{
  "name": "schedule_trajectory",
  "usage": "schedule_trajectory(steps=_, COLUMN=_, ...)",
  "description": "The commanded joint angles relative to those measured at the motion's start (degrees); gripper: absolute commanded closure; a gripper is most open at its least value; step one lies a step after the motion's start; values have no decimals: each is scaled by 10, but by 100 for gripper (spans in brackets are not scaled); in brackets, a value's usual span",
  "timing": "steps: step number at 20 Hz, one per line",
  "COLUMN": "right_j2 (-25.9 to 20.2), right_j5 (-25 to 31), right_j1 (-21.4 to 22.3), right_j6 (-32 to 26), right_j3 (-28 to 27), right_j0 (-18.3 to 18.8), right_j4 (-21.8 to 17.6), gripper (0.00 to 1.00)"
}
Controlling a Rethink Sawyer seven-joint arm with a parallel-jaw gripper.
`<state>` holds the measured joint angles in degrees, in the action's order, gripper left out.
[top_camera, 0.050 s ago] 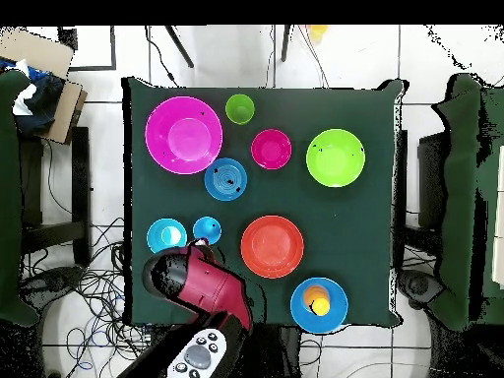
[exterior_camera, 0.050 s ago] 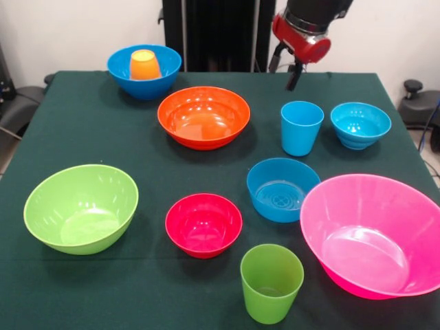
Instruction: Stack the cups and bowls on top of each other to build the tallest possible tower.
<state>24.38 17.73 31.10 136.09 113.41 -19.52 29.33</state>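
A dark green table (exterior_camera, 0.050 s ago: 82,130) carries ten plastic vessels, none yet stacked except one; the red and black arm (top_camera, 0.050 s ago: 212,285) hangs over the far edge, its gripper (exterior_camera, 0.050 s ago: 294,75) a dark tip well above the cloth behind the light blue cup, and its jaws are open, with nothing seen in its hold. The large pink bowl (exterior_camera, 0.050 s ago: 371,234) fills the near right corner in the front view; the lime green bowl (exterior_camera, 0.050 s ago: 81,208) sits opposite at near left; the wide orange bowl (exterior_camera, 0.050 s ago: 203,117) lies in the middle toward the far side; the large blue bowl (exterior_camera, 0.050 s ago: 161,65) stands at far left with the orange cup (exterior_camera, 0.050 s ago: 144,64) upside down inside it. The medium blue bowl (exterior_camera, 0.050 s ago: 282,189) rests just beside the pink bowl's rim; the small red bowl (exterior_camera, 0.050 s ago: 203,225) lies to its left, apart from it; the small turquoise bowl (exterior_camera, 0.050 s ago: 360,124) stands at far right, near the upright light blue cup (exterior_camera, 0.050 s ago: 301,128); the green cup (exterior_camera, 0.050 s ago: 271,282) stands upright at the near edge, in front of the red bowl and the medium blue bowl.
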Motion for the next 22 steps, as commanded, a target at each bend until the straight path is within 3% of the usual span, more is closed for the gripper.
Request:
schedule_trajectory(steps=1, right_j2=-58, right_j5=32, right_j1=-19, right_j6=133, right_j3=-29, right_j0=-8, right_j4=34, gripper=0)
schedule_trajectory(steps=8, right_j2=-52, right_j5=28, right_j1=-48, right_j6=148, right_j3=-55, right_j0=-22, right_j4=56, gripper=0)
schedule_trajectory(steps=16, right_j2=-19, right_j5=29, right_j1=-132, right_j6=203, right_j3=-129, right_j0=-65, right_j4=112, gripper=0)
schedule_trajectory(steps=22, right_j2=-7, right_j5=32, right_j1=-150, right_j6=209, right_j3=-143, right_j0=-74, right_j4=120, gripper=0)
